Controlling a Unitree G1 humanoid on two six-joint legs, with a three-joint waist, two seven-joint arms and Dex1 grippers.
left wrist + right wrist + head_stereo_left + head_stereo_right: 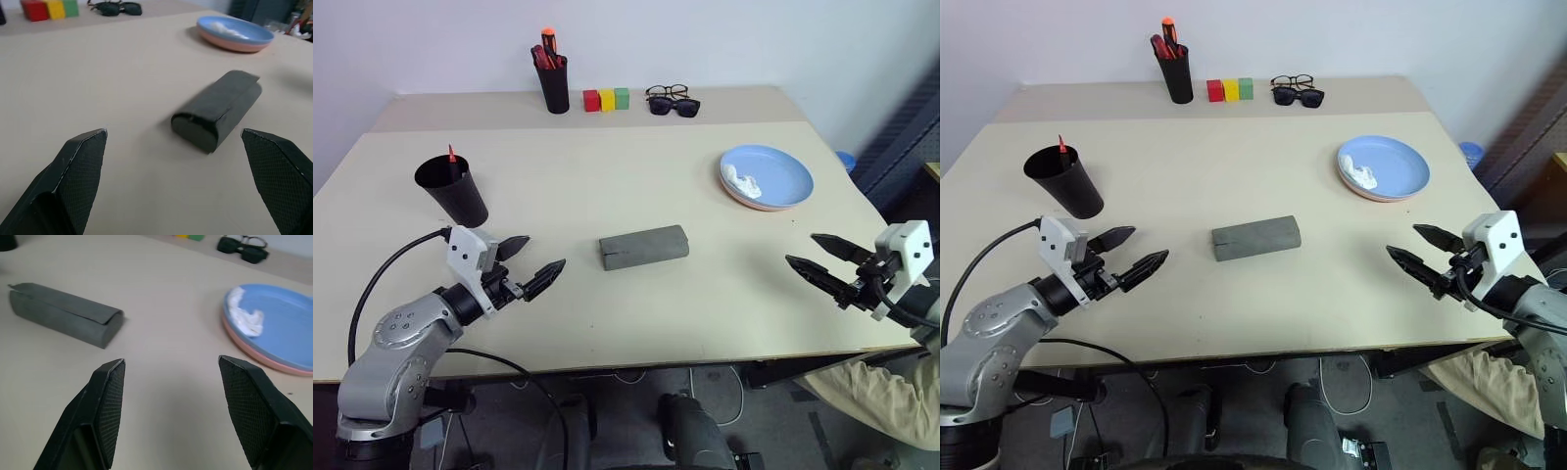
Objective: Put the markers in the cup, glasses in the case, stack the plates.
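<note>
The black cup stands at the left of the table with a red marker poking out of it. The grey case lies shut at the table's middle. The glasses are at the back. At the right, the light blue plate sits on the salmon pink plate. My left gripper hovers open just in front of the cup, pointing toward the case. My right gripper is open near the front right edge, in front of the plates. Nothing is between the fingers of either.
A white crumpled bit lies on the blue plate. At the back stand a tall black pen holder with red and orange markers, three coloured blocks, dark sunglasses and black-framed spectacles.
</note>
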